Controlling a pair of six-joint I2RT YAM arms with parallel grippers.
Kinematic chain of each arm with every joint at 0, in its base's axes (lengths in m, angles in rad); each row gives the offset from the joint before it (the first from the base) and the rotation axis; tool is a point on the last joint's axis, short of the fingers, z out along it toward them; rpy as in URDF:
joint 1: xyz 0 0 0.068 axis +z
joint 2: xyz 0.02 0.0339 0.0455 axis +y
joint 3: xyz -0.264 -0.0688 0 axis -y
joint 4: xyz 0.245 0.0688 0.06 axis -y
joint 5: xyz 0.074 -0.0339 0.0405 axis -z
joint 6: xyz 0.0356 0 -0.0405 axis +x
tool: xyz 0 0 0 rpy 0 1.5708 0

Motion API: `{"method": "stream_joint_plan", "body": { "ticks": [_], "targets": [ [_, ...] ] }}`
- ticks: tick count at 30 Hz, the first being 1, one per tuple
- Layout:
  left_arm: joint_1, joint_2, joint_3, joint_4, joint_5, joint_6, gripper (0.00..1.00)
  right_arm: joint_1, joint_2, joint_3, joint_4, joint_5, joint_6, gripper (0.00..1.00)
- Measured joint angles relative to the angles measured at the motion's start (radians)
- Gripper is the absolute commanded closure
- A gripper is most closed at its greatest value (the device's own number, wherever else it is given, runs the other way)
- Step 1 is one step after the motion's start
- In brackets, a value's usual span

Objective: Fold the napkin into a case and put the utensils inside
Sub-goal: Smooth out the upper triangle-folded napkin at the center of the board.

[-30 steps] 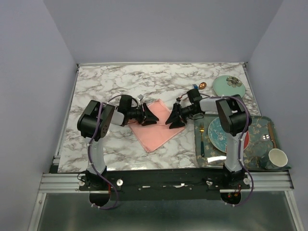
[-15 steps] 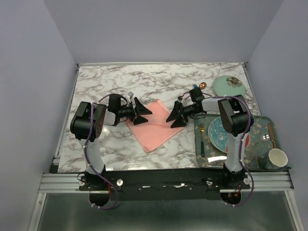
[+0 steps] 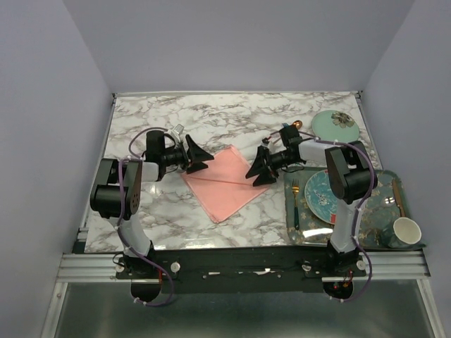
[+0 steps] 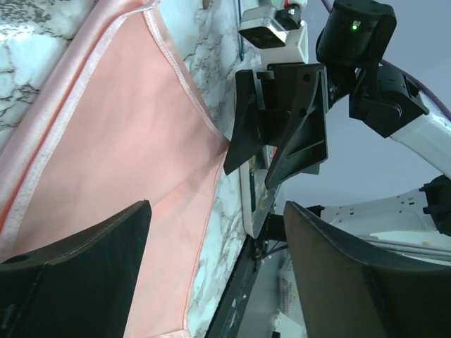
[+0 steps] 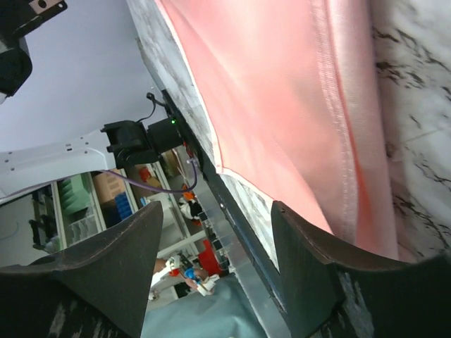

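The pink napkin [image 3: 220, 184] lies folded flat on the marble table, a crease running across it. It also fills the left wrist view [image 4: 120, 155] and the right wrist view [image 5: 282, 91]. My left gripper [image 3: 199, 158] is open and empty, just off the napkin's left corner. My right gripper [image 3: 258, 171] is open and empty at the napkin's right corner, and it also shows in the left wrist view [image 4: 282, 130]. The copper spoon's head [image 3: 297, 125] peeks out behind the right arm. The dark blue fork is hidden.
A tray [image 3: 384, 182] at the right holds a teal patterned plate [image 3: 323, 194], a gold-headed fork with a teal handle [image 3: 295, 203] and a cup [image 3: 406, 231]. A small green plate [image 3: 335, 124] sits at the back right.
My left gripper has drawn back to the left, off the napkin's left corner. The napkin now lies flat. The right gripper has barely moved.
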Motion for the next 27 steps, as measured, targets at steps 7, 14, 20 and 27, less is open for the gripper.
{"method": "stream_joint_plan", "body": {
  "ticks": [7,14,20,27],
  "targets": [
    [0.004,0.023,0.008,-0.056,-0.013,0.069,0.25,0.001,-0.007,0.032,-0.006,0.027,-0.002,0.38],
    [0.087,0.085,0.006,-0.147,-0.06,0.102,0.25,0.0,0.068,0.033,-0.035,0.08,-0.014,0.42],
    [0.103,0.038,-0.026,-0.194,-0.054,0.153,0.3,0.0,0.068,0.067,-0.083,0.083,-0.063,0.42],
    [0.082,-0.027,0.225,-0.629,-0.104,0.508,0.4,0.0,0.04,0.25,-0.225,0.079,-0.2,0.41]
  ]
}}
